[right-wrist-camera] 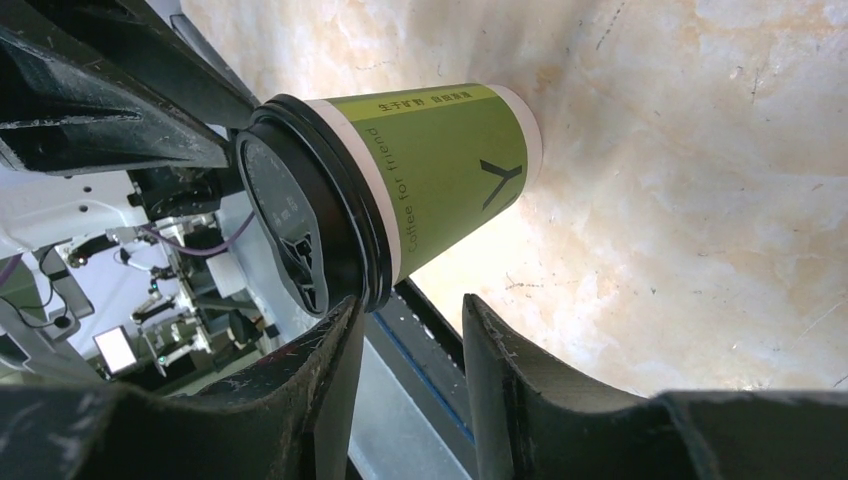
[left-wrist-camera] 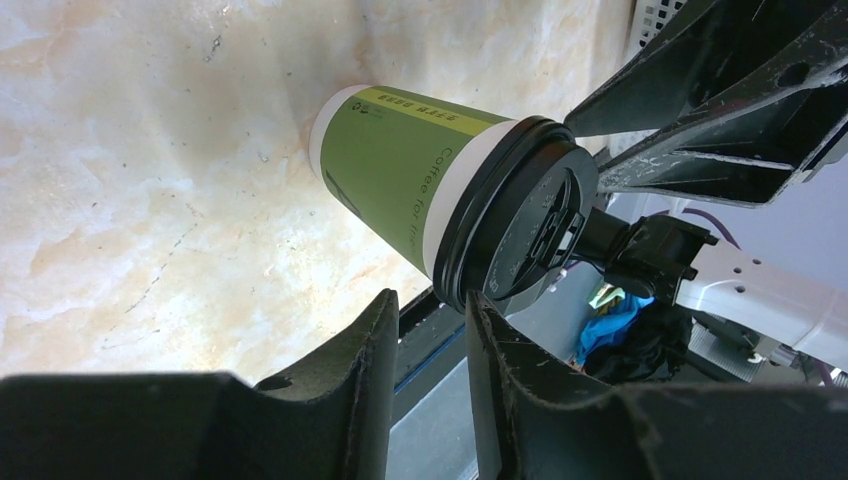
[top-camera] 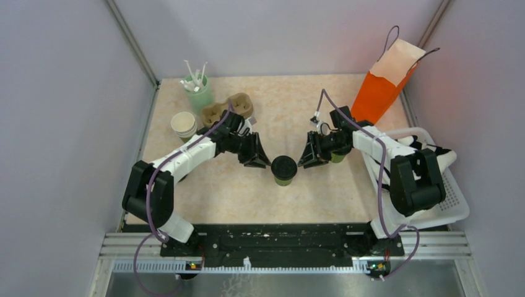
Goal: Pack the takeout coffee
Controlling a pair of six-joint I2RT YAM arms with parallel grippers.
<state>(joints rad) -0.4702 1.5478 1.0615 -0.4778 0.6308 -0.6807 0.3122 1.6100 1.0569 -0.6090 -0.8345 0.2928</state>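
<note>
Both sets of jaws narrowly parted, empty — left gripper (top-camera: 265, 163), right gripper (top-camera: 304, 161) flank takeout coffee (top-camera: 284, 168); beige marbled table (top-camera: 247, 195), grey walls (top-camera: 62, 111).

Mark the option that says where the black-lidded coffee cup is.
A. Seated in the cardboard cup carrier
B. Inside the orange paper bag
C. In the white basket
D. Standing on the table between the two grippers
D: the takeout coffee stands upright on the table, lid on, between the left gripper and the right gripper, with neither one closed around it.
</note>
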